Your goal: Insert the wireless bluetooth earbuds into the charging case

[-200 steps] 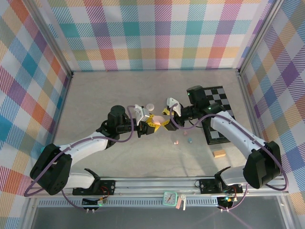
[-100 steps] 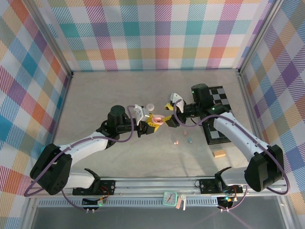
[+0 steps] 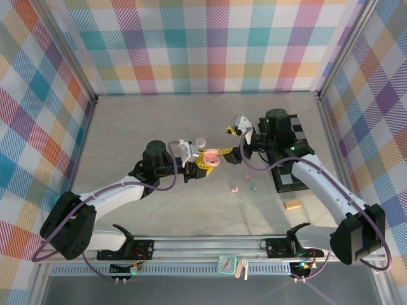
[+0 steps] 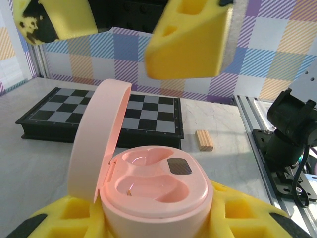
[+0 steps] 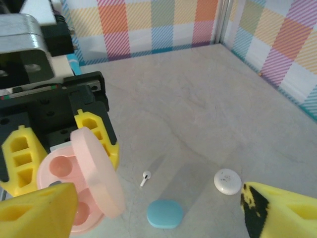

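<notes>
My left gripper is shut on the open pink charging case, held above the table. In the left wrist view the pink charging case has its lid up on the left and both wells bare. My right gripper hangs open just right of and beyond the case, nothing between its yellow fingers. A pink earbud and a light blue earbud lie on the table in front of the grippers. A white earbud lies past the pink case's lid.
A light blue closed case and a white closed case rest on the table near the white earbud. A black chessboard lies on the right under my right arm, with a tan wooden block in front of it.
My right gripper has drawn back from the pink case, up and to the right. The left gripper keeps the case in place.
</notes>
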Controlling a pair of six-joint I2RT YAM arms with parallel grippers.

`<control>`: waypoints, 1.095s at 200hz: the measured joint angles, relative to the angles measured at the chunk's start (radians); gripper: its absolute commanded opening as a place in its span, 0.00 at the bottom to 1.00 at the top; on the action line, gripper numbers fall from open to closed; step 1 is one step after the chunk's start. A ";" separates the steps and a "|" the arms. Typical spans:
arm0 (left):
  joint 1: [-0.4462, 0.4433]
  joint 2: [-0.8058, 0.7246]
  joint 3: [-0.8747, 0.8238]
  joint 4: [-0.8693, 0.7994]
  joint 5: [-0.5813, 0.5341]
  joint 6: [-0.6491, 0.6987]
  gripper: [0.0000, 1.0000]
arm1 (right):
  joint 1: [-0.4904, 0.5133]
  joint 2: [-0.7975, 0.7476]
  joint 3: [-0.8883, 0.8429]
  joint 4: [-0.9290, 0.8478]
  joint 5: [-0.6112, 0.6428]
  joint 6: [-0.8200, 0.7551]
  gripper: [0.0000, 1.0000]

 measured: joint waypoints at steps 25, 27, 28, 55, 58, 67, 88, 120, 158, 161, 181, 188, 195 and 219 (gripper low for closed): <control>0.000 0.000 -0.004 0.021 0.000 0.000 0.30 | -0.008 -0.051 -0.036 0.032 -0.015 0.034 0.90; 0.000 0.000 -0.004 0.021 0.000 0.000 0.30 | -0.009 -0.054 -0.038 0.033 -0.015 0.035 0.90; 0.000 0.000 -0.004 0.021 0.000 0.000 0.30 | -0.010 -0.057 -0.039 0.034 -0.015 0.037 0.90; 0.000 0.000 -0.004 0.025 0.001 -0.001 0.30 | -0.014 -0.081 -0.047 0.037 -0.015 0.044 0.90; 0.000 0.000 -0.004 0.026 0.001 -0.002 0.30 | -0.014 -0.080 -0.047 0.037 -0.015 0.044 0.90; 0.000 0.000 -0.004 0.028 0.001 -0.004 0.30 | -0.013 -0.075 -0.047 0.035 -0.015 0.044 0.91; 0.000 0.000 -0.004 0.041 0.012 -0.011 0.30 | 0.002 -0.050 -0.046 0.036 -0.008 0.045 0.90; 0.000 0.000 -0.004 0.048 0.020 -0.023 0.30 | 0.021 0.009 -0.034 0.048 0.042 0.074 0.91; 0.000 0.000 -0.004 0.049 0.023 -0.024 0.30 | 0.023 0.028 -0.019 0.052 0.120 0.109 0.91; 0.000 0.000 -0.004 0.050 0.023 -0.024 0.30 | 0.023 0.028 -0.019 0.052 0.121 0.110 0.91; 0.000 0.000 -0.004 0.050 0.023 -0.026 0.30 | 0.024 0.027 -0.018 0.052 0.125 0.122 0.92; 0.000 0.000 -0.004 0.051 0.023 -0.027 0.30 | 0.024 0.027 -0.018 0.051 0.125 0.126 0.93; 0.000 0.000 -0.004 0.053 0.023 -0.027 0.30 | 0.024 0.026 -0.018 0.049 0.124 0.126 0.95; 0.000 0.000 -0.005 0.056 0.022 -0.027 0.30 | 0.024 0.004 -0.018 0.028 0.105 0.136 0.99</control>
